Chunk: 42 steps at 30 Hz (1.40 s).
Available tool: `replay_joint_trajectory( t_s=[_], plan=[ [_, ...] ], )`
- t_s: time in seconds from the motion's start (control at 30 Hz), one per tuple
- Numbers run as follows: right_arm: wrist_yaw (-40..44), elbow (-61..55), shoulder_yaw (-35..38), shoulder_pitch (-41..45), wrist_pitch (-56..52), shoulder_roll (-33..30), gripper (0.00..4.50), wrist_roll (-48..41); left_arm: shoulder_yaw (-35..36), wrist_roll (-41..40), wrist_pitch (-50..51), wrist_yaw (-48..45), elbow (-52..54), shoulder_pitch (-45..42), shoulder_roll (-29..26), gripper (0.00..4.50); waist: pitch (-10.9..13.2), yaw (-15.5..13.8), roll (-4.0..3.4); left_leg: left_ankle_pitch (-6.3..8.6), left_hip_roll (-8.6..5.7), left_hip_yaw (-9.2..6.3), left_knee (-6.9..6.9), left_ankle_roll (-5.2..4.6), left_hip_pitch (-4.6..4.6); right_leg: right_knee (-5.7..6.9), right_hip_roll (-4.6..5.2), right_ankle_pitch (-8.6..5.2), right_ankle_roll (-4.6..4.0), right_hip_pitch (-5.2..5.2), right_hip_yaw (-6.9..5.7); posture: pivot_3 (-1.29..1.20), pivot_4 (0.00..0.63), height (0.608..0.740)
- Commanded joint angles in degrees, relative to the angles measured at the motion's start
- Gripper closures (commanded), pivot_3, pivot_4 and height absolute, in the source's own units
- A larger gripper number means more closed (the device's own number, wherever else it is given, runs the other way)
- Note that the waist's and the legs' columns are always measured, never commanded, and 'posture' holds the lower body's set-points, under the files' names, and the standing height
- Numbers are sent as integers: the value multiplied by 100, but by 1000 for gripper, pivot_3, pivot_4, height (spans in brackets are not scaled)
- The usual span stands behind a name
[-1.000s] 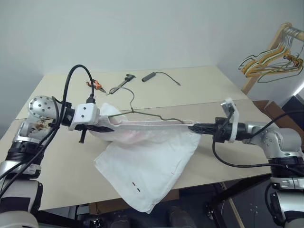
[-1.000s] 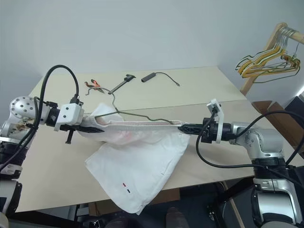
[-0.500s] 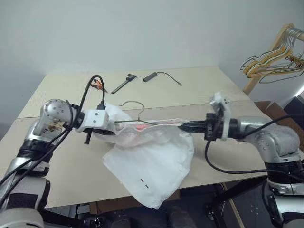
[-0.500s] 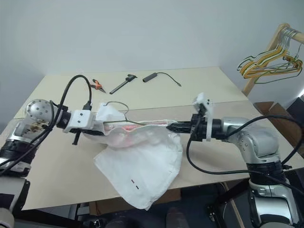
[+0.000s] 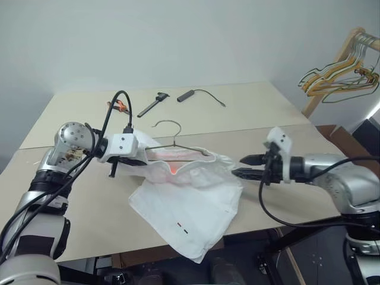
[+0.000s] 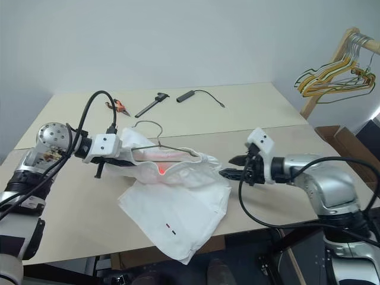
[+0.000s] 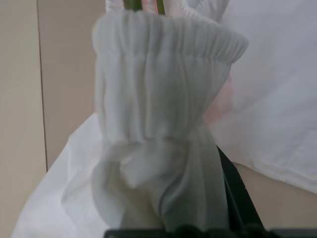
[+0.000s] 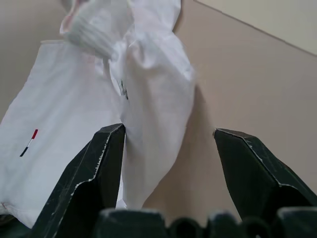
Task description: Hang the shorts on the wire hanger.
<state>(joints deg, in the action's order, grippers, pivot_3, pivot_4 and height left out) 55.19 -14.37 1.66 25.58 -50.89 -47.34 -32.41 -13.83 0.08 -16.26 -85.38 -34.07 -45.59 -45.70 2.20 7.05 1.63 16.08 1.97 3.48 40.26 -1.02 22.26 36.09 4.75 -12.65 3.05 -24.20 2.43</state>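
the left gripper (image 5: pixel 141 161) reaches in from the left, fingers clamped on the waistband of the shorts (image 5: pixel 190 205). the shorts lie on the table (image 5: pixel 249 113) with the wire hanger (image 5: pixel 172 138) inside the waist. the right gripper (image 5: pixel 244 167) points level toward them, fingers apart, holding nothing

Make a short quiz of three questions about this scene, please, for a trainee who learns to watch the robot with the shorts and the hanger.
1. True or false: the right hand is shut on the waistband of the shorts.
2. Which hand holds the shorts?
A. the left hand
B. the right hand
C. neither
3. Fill in: the hook of the wire hanger sticks out ____ the waistband.

Key
1. False: its fingers stand open, just off the fabric.
2. A: it is shut on the bunched waistband.
3. above; the hanger's lower part sits inside the shorts.
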Motion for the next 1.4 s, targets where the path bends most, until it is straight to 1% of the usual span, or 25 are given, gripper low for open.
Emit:
replay_joint_trajectory(
  t_s=[0.03,0.13,0.2,0.23,0.33,0.43,0.53,0.73,0.8,0.83,0.9,1.23,1.4],
  plan=[
    [342,-788,210,256,246,-239,1130,-291,102,-123,-39,-274,107,-194,-137,4475,0,6,0,0,0,0,0,0,-2,0,0,0,0,2,0,-115,0,740],
    [250,-1254,-169,505,229,-328,1130,-93,110,-97,-67,-327,83,-231,-120,4475,0,16,0,0,2,1,0,0,-3,2,-2,0,0,0,2,-110,0,740],
    [-33,-1409,-635,820,33,-388,1130,277,111,-86,-66,-347,69,-279,-86,4475,0,5,0,0,3,-2,0,0,-3,3,-2,0,0,1,-1,-109,0,740],
    [-58,-1489,-871,919,83,-472,764,493,107,-84,-65,-356,68,-301,-70,4475,0,2,0,0,2,1,1,0,-4,6,0,0,0,1,0,-109,0,740],
    [-84,-1563,-1459,1169,190,-673,12,1025,97,-77,-77,-382,46,-348,-41,4475,0,-33,0,1,0,2,2,0,0,5,2,0,0,-1,-1,-107,0,740],
    [-161,-1415,-1971,1393,268,-733,12,1570,95,-72,-100,-388,9,-383,-14,4475,0,-28,0,1,1,6,3,0,5,3,3,0,0,-7,-1,-108,0,740],
    [-230,-1034,-2520,1693,226,-545,12,2074,101,-80,-119,-396,-1,-392,15,4475,0,-10,0,1,0,7,2,0,6,2,3,0,0,-8,-1,-113,0,740],
    [-15,6,-3399,2471,-95,344,12,2475,124,-137,-84,-402,68,-377,103,4475,0,54,0,0,2,7,3,-1,1,8,0,0,-1,-7,1,-119,0,740],
    [100,322,-3514,2630,-57,534,12,2527,124,-147,-75,-411,105,-375,126,4475,-1,72,0,0,1,5,4,-1,3,7,0,1,-1,-7,1,-116,0,740],
    [207,434,-3548,2686,-14,568,383,2532,125,-151,-71,-414,120,-373,131,4475,0,74,-1,0,1,4,4,0,4,7,0,1,-1,-7,0,-116,0,740],
    [380,613,-3561,2756,47,616,927,2530,128,-153,-68,-418,137,-373,136,4475,-1,46,-1,0,0,0,4,-1,8,6,2,0,-1,-7,-4,-113,0,740],
    [1396,1524,-3475,3004,428,793,4455,2376,117,-236,-78,-583,411,-249,95,4475,-1,49,-1,1,-1,2,4,-2,7,6,4,1,1,-7,-5,-106,0,740],
    [1929,1749,-3367,3017,385,863,4455,2197,153,-325,-48,-643,531,-222,131,4475,-1,56,-1,1,0,0,4,-2,7,9,4,1,1,-7,-5,-104,0,740]
  ],
)
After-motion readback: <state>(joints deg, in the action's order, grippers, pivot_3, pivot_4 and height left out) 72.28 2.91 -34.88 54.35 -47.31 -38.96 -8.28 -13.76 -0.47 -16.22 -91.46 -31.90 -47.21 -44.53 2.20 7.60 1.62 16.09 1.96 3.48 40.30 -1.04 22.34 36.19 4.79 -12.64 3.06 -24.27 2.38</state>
